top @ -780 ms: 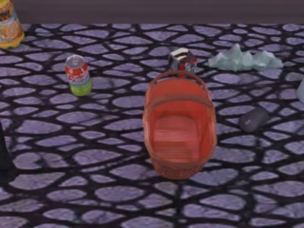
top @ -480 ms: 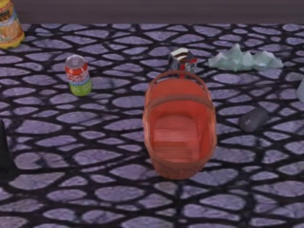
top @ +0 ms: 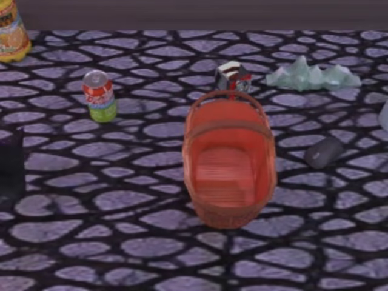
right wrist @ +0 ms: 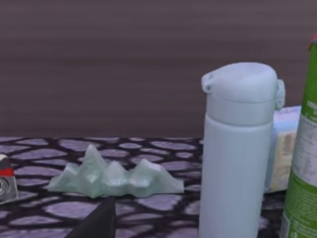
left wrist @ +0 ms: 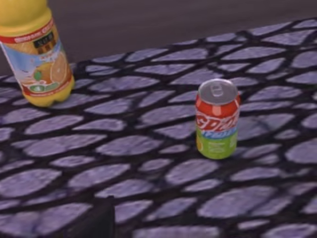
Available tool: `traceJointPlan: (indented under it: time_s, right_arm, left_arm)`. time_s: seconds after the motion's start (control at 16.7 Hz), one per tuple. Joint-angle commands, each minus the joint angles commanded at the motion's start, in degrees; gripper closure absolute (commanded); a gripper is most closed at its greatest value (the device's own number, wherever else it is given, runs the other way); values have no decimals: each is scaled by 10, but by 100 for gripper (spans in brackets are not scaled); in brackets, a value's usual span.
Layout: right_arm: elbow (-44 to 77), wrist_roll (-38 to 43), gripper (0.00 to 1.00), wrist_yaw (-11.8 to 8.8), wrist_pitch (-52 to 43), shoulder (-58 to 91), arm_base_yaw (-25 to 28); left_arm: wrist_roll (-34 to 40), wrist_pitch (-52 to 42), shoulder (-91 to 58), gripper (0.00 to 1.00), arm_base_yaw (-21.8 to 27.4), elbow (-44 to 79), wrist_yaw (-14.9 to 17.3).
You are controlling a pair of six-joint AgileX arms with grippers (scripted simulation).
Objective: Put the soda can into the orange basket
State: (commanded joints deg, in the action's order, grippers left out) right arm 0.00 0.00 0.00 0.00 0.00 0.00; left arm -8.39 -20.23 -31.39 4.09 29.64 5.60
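The soda can (top: pixel 100 96) stands upright at the table's back left, with a silver top, a red-and-white label and a green lower band. The left wrist view shows the soda can (left wrist: pixel 217 119) ahead, standing free with nothing touching it. The orange basket (top: pixel 227 215) sits at the table's middle, its handle arched across the top, and it looks empty. My left gripper (top: pixel 11 160) is a dark shape at the left edge, nearer the front than the can and well apart from it. My right arm is outside the top view.
A yellow-orange bottle (top: pixel 11 30) stands in the back left corner. A small red, white and black box (top: pixel 233 76) sits just behind the basket. A pale green jagged piece (top: pixel 312 76) lies back right, a dark grey object (top: pixel 323 151) right of the basket. A pale blue flask (right wrist: pixel 240 148) stands close before the right wrist.
The dark shape of my left arm has come further into the top view at the left edge and shifted toward the back. The can and the basket have not moved.
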Motion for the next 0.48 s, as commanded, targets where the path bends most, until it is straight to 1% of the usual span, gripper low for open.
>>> traceJointPlan:
  time_s: [0.24,0.48]
  right_arm:
    - [0,0,0,0,0,0,0]
    - [0,0,0,0,0,0,0]
  left_arm:
    - [-55,-133,-219,0,18,204,19]
    - [-115,-274,-464,0,34,431,28]
